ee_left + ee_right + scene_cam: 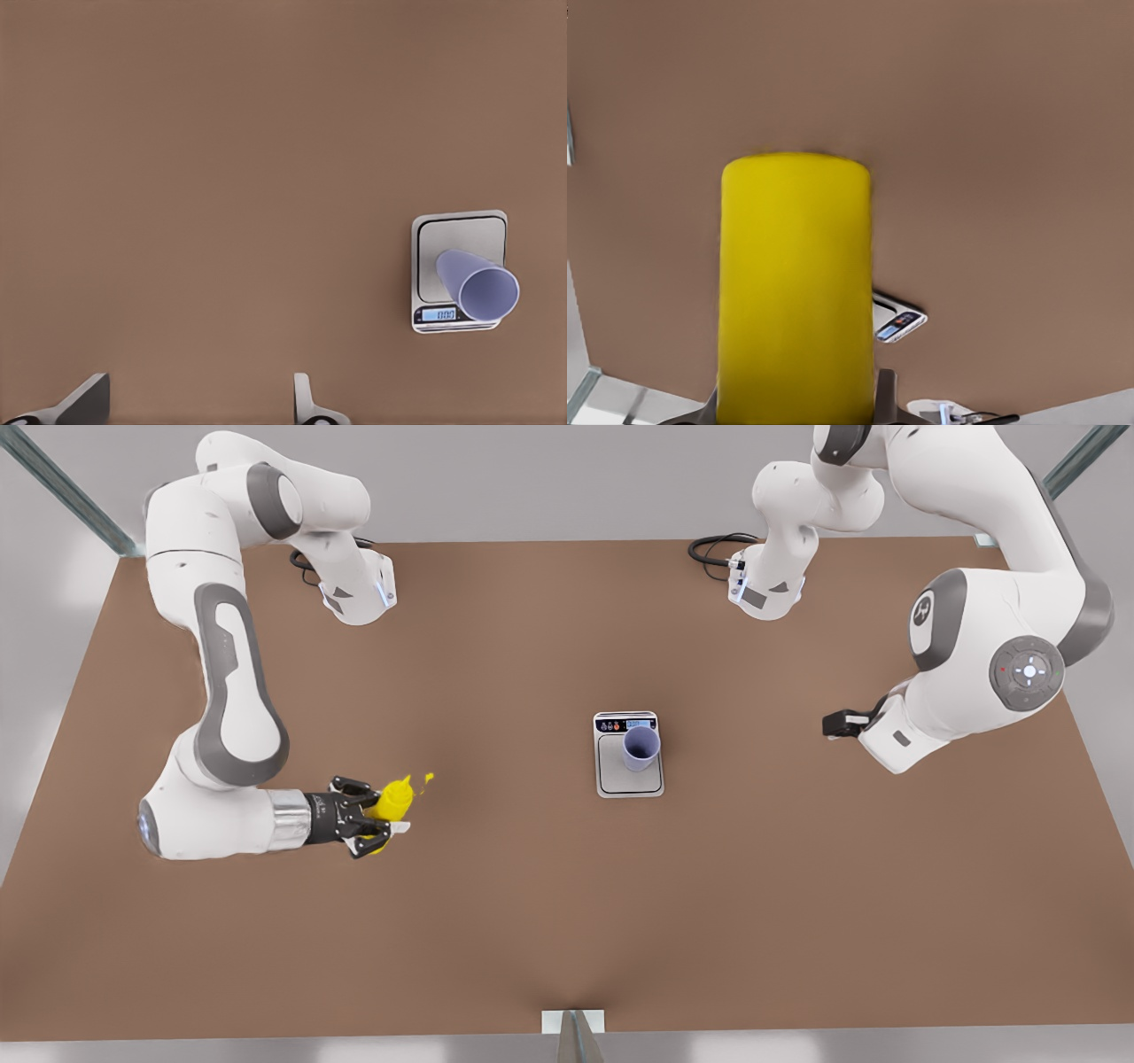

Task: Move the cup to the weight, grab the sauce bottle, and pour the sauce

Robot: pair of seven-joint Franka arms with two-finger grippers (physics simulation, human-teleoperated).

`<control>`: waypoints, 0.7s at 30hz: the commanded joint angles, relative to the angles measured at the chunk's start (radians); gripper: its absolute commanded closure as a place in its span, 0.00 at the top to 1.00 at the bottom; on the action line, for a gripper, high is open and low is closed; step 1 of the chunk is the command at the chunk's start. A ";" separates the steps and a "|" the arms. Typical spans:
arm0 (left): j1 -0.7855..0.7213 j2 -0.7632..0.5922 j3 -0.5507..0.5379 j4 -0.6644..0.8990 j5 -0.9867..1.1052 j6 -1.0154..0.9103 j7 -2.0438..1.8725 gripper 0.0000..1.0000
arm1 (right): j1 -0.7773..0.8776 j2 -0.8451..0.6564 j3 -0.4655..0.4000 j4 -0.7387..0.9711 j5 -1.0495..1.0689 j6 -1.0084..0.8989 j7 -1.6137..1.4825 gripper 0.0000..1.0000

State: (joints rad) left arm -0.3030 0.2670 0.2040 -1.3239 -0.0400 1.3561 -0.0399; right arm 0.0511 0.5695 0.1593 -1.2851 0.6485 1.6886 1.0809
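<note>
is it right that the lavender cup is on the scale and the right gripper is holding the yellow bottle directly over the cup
Not quite. The cup does stand on the scale, and the right gripper is shut on the yellow bottle. But the bottle is not over the cup: the front view shows it far off toward that view's left, above bare table. The left gripper waits open, apart from the scale.

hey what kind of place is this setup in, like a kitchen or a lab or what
Most likely a simulated robot test bench, not a kitchen. Two white arms are mounted on a bare brown table, with just a weight, a cup on it, and a yellow sauce bottle held in the right gripper. The left gripper waits open.
</note>
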 commanded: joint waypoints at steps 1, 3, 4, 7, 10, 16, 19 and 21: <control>0.001 0.000 0.000 0.000 0.000 0.000 0.000 1.00 | 0.016 -0.002 0.000 0.001 -0.016 0.011 0.010 0.43; 0.001 -0.003 0.000 0.000 0.000 -0.002 0.002 1.00 | 0.121 -0.002 -0.001 0.015 -0.061 0.072 0.014 0.43; 0.001 -0.003 0.000 0.000 0.000 -0.002 0.002 1.00 | 0.150 0.000 0.000 0.016 -0.061 0.117 0.014 0.43; 0.001 -0.005 0.000 -0.001 0.000 -0.002 0.000 1.00 | 0.256 0.004 -0.006 0.053 -0.093 0.195 0.013 0.44; 0.001 -0.005 0.000 -0.001 0.002 -0.002 0.000 1.00 | 0.394 0.026 -0.095 0.098 -0.092 0.322 0.011 0.44; 0.001 -0.006 0.000 -0.001 0.002 -0.002 0.002 1.00 | 0.564 0.194 -0.116 0.334 -0.087 0.529 0.014 0.43; -0.001 -0.006 0.000 -0.001 0.000 -0.002 0.002 1.00 | 0.625 0.237 -0.116 0.405 -0.101 0.586 0.011 0.43; 0.001 -0.006 0.000 -0.001 0.000 -0.002 0.002 1.00 | 0.639 0.239 -0.107 0.402 -0.168 0.588 -0.001 0.43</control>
State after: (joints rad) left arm -0.3024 0.2623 0.2040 -1.3254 -0.0394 1.3545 -0.0392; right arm 0.6955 0.8084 0.0558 -0.8852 0.4340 2.2825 1.0774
